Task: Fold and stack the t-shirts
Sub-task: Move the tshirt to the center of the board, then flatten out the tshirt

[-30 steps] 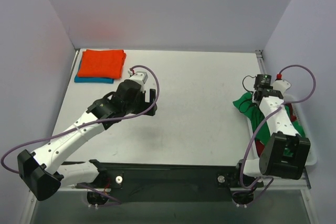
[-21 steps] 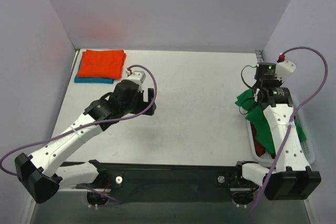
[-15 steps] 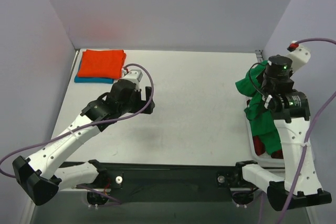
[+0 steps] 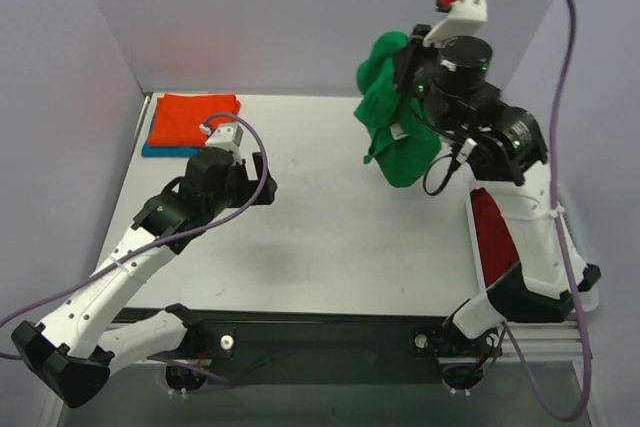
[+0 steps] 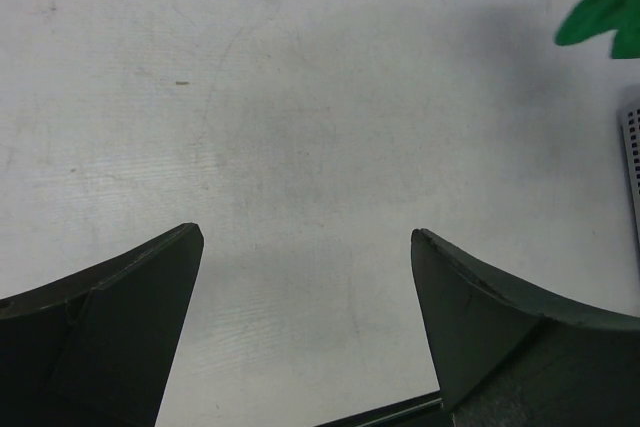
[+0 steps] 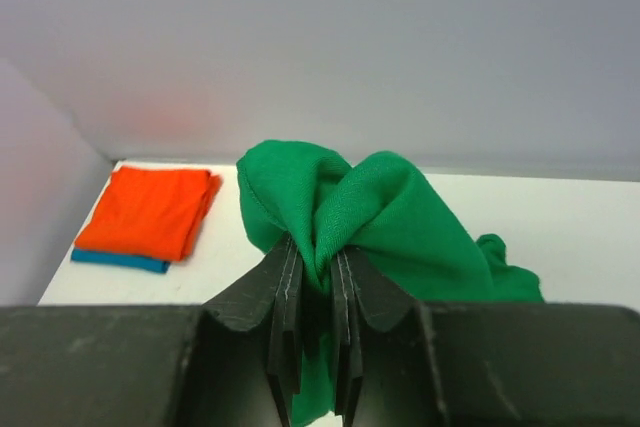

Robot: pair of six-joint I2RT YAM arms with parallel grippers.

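Note:
A bright green t-shirt (image 4: 395, 132) hangs bunched in the air over the table's back right, and my right gripper (image 6: 317, 257) is shut on a fold of it (image 6: 400, 207). Its lower end also shows in the left wrist view (image 5: 600, 12). At the back left corner, a folded orange t-shirt (image 4: 194, 119) lies on a folded teal-blue one (image 4: 178, 152). A dark red t-shirt (image 4: 492, 232) lies in the basket at the right. My left gripper (image 4: 266, 179) hovers open over bare table (image 5: 305, 237) and holds nothing.
The white plastic basket (image 5: 632, 177) stands at the table's right edge, partly hidden by my right arm. Grey walls close in the table at the back and on both sides. A black rail runs along the near edge.
My right arm has lifted the green t-shirt out of the basket, up and leftward over the table. My left arm has drawn back slightly to the left, still open.

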